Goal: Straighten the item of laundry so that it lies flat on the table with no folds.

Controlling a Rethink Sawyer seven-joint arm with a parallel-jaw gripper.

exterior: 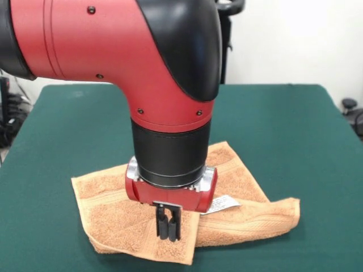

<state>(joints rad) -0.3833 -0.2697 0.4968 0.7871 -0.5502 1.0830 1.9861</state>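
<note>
The orange-tan terry towel lies folded on the dark green table, near the table's front edge. One part is folded over the other, with a band stripe along the lower right flap and a small white label showing beside the arm. My gripper hangs straight down from the red and black arm, over the towel's front left part. Its two black fingers stand close together, shut, with their tips held up above the towel. No cloth is pinched between them. The arm hides the towel's middle.
The big red and black arm fills the upper left of the front view. Dark equipment stands off the table at the far left and far right. Green table surface shows around the towel on all sides.
</note>
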